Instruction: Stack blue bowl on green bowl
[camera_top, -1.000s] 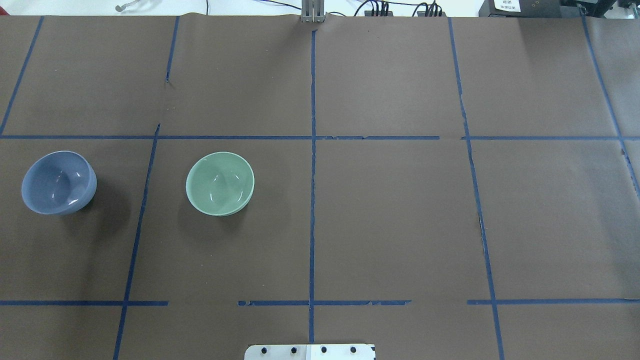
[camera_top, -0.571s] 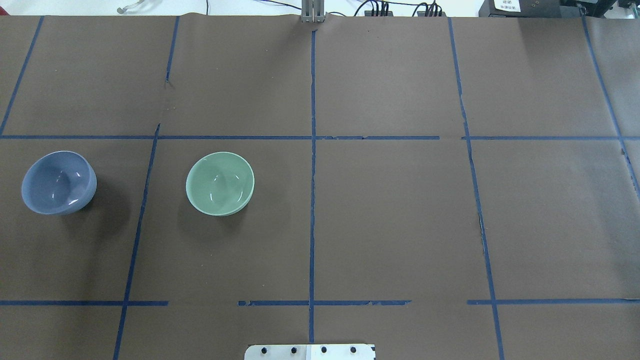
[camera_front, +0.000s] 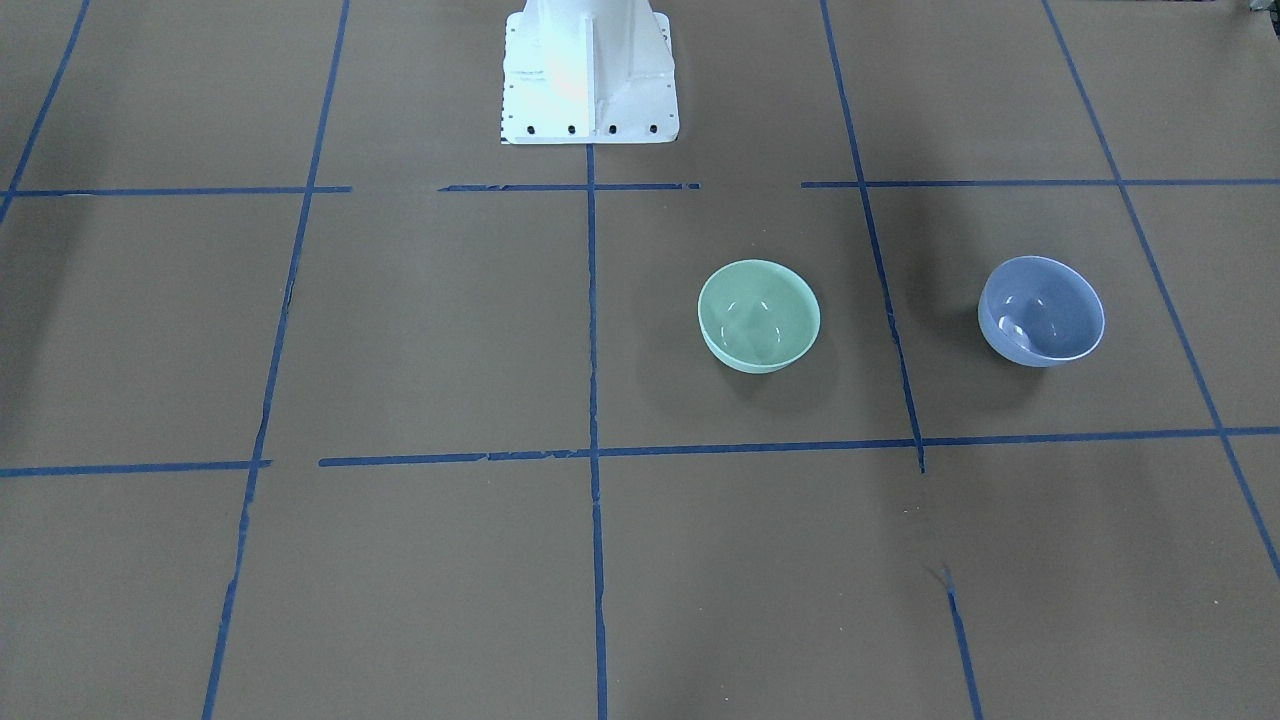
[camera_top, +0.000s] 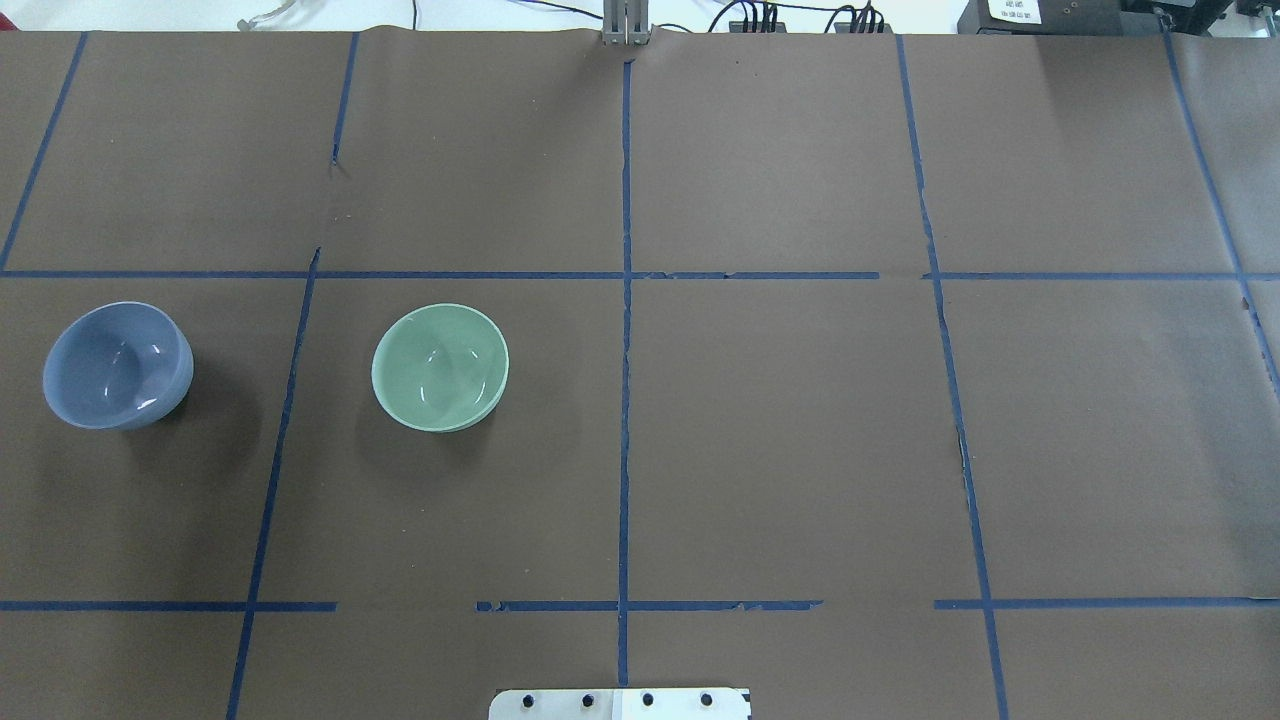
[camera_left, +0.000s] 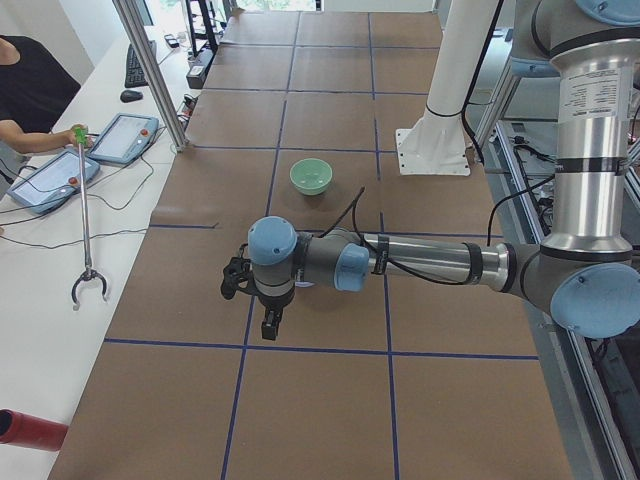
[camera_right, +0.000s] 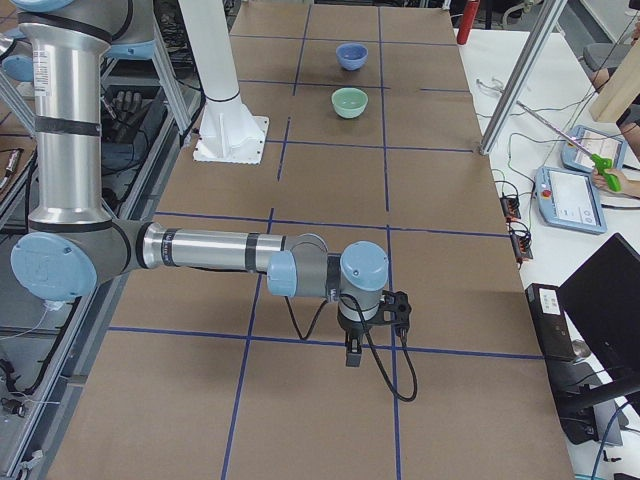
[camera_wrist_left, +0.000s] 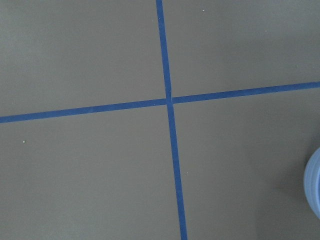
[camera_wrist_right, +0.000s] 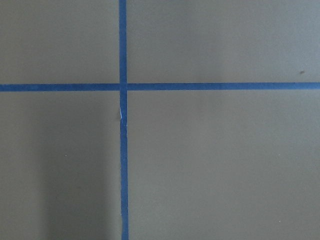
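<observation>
Blue bowl (camera_top: 117, 366): round, deep, glossy smooth glaze, upright on the table (camera_top: 800, 450). It sits well apart from the green bowl (camera_top: 440, 367), on that bowl's left by the robot's sides, with one tape line between them. Green bowl: same round, deep shape, glossy pale mint, upright, nothing in it. Table cover is matte brown paper, slightly creased, with a grid of blue tape lines (camera_top: 625, 400) that is torn in spots.

Left tool (camera_left: 271, 328) hangs above the table on the blue-bowl side of the green bowl. It shows only in the side view, so I cannot tell if it is apart or together. Right tool (camera_right: 349, 358) hangs far from the green bowl toward the table's right end; again I cannot tell.

Versus the earlier overhead shots: both bowls are in the same spots, and nothing has shifted.
</observation>
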